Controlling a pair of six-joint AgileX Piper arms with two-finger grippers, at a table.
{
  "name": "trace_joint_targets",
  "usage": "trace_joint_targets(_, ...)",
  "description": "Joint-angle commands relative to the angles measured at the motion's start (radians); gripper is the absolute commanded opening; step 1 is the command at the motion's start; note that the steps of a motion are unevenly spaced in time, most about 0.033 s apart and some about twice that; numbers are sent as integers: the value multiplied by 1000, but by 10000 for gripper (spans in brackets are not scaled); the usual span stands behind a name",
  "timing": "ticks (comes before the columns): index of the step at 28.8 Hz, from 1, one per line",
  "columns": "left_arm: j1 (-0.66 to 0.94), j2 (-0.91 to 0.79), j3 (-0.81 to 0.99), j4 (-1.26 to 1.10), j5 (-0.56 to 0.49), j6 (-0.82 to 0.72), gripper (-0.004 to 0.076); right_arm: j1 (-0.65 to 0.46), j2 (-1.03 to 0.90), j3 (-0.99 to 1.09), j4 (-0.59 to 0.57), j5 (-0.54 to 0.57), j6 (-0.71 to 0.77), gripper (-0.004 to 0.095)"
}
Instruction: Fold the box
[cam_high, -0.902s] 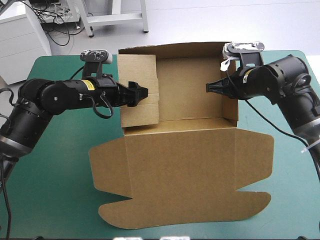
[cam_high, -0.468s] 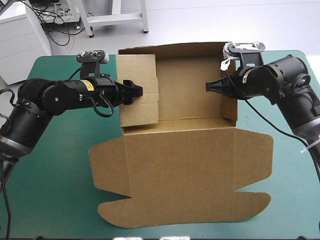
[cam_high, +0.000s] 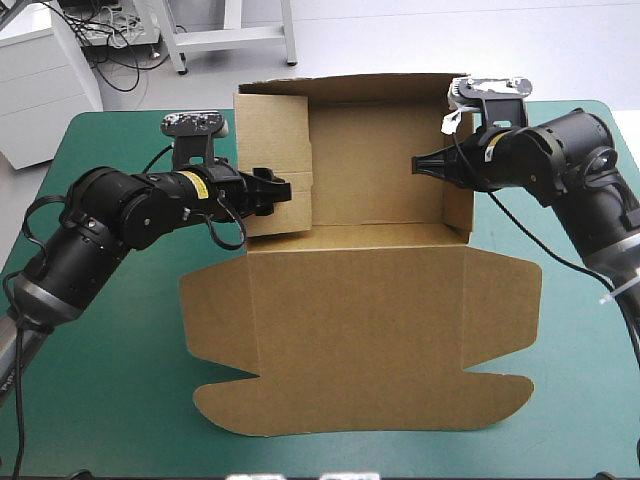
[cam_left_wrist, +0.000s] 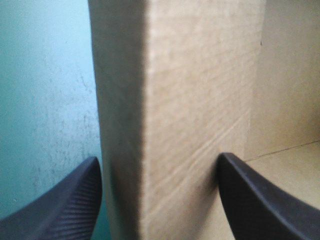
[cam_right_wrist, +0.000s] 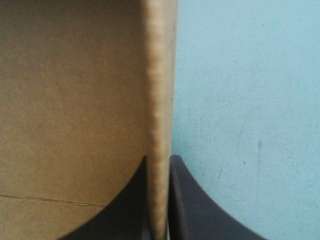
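Note:
The brown box (cam_high: 370, 300) is held up as an open tray over the table's far side, with its lid flat toward the front. My left gripper (cam_high: 283, 190) is open and straddles the doubled left wall (cam_high: 275, 140). In the left wrist view the thick wall (cam_left_wrist: 200, 90) fills the gap between the spread fingers (cam_left_wrist: 75, 205). My right gripper (cam_high: 420, 163) reaches over the right wall (cam_high: 458, 200) from outside. In the right wrist view that wall's edge (cam_right_wrist: 160, 90) is pinched between the nearly closed fingers (cam_right_wrist: 190, 210).
Teal-green cover (cam_high: 120, 380) shows on both sides of the lid and outside each wall (cam_right_wrist: 250, 100). The lid's scalloped front edge (cam_high: 360, 430) shows close to the table's front edge. The back wall (cam_high: 370, 85) stands near the far edge.
The whole box has moved a little toward the far edge and its walls stand more upright. The left arm shifted inward while staying at the left wall. The right gripper kept its hold.

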Motion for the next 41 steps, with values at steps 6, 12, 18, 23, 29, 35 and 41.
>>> trace_joint_targets(6,-25,-32,-25,56,-133,-20,424,1,-37,-30,-7,-77,3,-3)
trace_joint_targets(12,-25,-22,-25,30,-133,-18,212,1,-37,-30,-7,-68,2,-4)
trace_joint_targets(18,-25,-25,-25,30,-130,-14,-32,1,-37,-30,-7,-56,0,-4)
trace_joint_targets(23,-25,-4,-27,30,-67,64,-32,1,-35,-30,5,-5,-10,-4)
trace_joint_targets(29,-25,109,-77,51,-51,64,-32,1,20,-30,11,66,-50,-4)
trace_joint_targets(35,-25,283,-199,136,104,64,-32,-1,124,-30,26,89,-94,-4)
trace_joint_targets(41,-16,454,-319,181,270,66,-32,-24,302,-30,108,124,-147,-4)
